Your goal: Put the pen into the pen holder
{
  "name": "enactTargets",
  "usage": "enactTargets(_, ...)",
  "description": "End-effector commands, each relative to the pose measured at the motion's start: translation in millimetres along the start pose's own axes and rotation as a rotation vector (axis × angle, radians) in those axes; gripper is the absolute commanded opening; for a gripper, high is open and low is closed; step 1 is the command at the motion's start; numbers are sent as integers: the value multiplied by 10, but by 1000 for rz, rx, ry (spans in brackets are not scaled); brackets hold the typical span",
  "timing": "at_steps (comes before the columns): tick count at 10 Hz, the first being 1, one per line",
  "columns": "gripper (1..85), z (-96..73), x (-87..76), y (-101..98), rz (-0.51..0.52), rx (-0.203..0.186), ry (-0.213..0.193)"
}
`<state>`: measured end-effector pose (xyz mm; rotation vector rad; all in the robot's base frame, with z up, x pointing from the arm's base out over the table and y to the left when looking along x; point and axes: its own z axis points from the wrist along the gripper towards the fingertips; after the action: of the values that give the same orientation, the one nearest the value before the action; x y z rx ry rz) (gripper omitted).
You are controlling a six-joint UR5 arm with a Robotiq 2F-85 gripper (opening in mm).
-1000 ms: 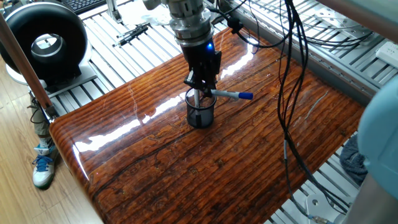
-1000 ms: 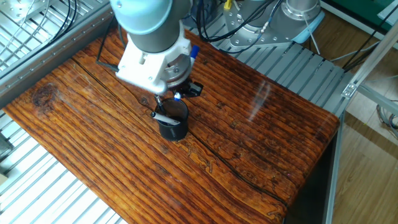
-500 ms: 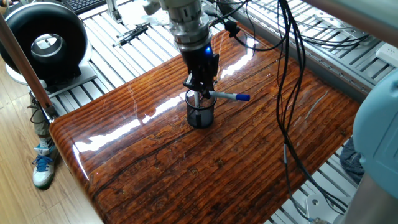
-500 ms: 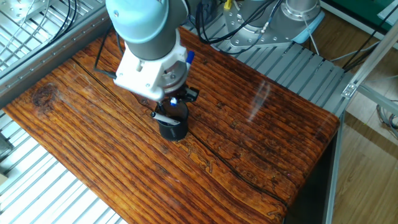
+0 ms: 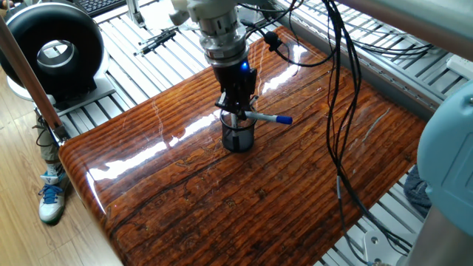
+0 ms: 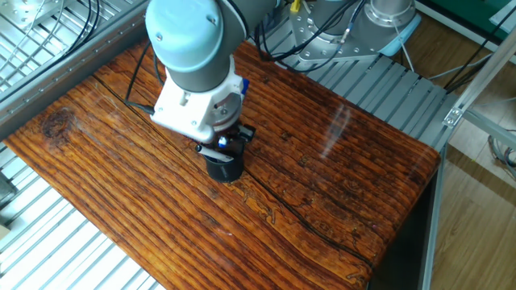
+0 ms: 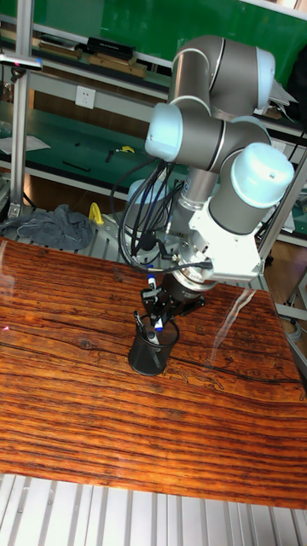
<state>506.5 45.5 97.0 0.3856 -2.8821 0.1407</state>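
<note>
My gripper (image 5: 237,111) hangs just above the pen holder (image 5: 238,137), a small black mesh cup standing upright on the wooden table (image 5: 222,199). The gripper is shut on the pen (image 5: 267,117), a slim whitish pen held tilted. Its blue cap end sticks out to the right and its other end is hidden behind the fingers at the cup's mouth. In the other fixed view the gripper covers only the back of the pen holder's mouth, and both ends of the pen peek out. The tall view shows the gripper (image 7: 162,312) over the pen holder (image 7: 152,350) with the pen (image 7: 152,283) slanting up.
Black cables (image 5: 341,111) hang in front of the table's right half. A round black device (image 5: 52,50) and a black jointed tool (image 5: 155,41) lie on the slatted bench beyond the table's left edge. A grey cloth (image 7: 51,229) lies behind the table.
The gripper has come down and shifted slightly left over the cup, carrying the pen with it. The pen's blue end has moved closer to the cup.
</note>
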Motion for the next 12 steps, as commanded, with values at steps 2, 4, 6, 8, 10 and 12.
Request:
enactTargets(2,13,78,-161,48,8,-13,-30)
enactTargets(4,13,98,-210,92,13,-29,-42)
enactTargets(6,13,113,-261,168,20,-58,-56)
enactTargets(8,13,134,-354,146,7,-50,-86)
enactTargets(10,100,128,-401,137,18,-47,-104)
enactTargets(12,220,115,-457,180,22,-65,-125)
